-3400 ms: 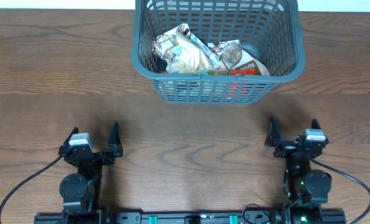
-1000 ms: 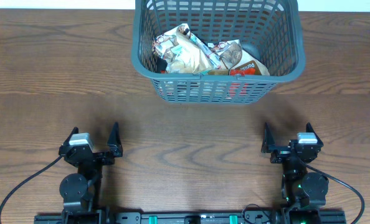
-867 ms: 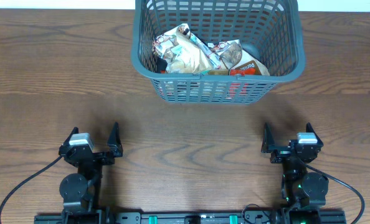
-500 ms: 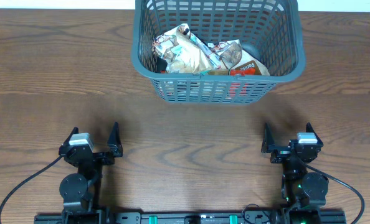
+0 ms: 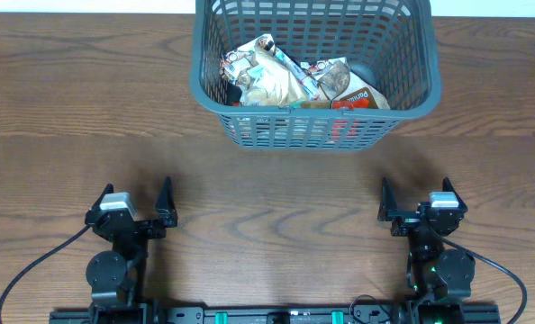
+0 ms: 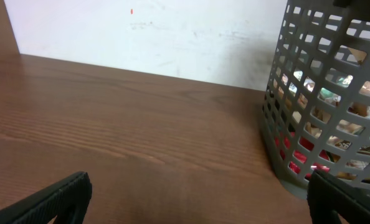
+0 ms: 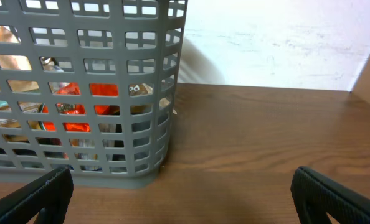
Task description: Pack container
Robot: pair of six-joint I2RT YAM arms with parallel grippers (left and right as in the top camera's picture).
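The container [image 5: 314, 131], a grey-blue slotted basket, stands at the far middle of the table. Several snack packets [image 5: 294, 81] lie inside it. My left gripper [image 5: 135, 191] rests near the front left, open and empty, well short of the basket. Near the front right, my right gripper [image 5: 416, 189] is also open and empty. In the left wrist view the container [image 6: 322, 93] fills the right side beyond the open gripper [image 6: 197, 205]. In the right wrist view the container [image 7: 79, 81] is at the left, with red packets showing through its slots, ahead of the open gripper [image 7: 182, 199].
Bare wooden table [image 5: 267, 189] lies between the grippers and the basket. A white wall [image 6: 154, 37] rises behind the table's far edge. Black cables [image 5: 24, 270] trail from the grippers toward the front.
Since the earliest frame the right gripper has shifted slightly left and back toward the front edge. Over the last second nothing has moved.
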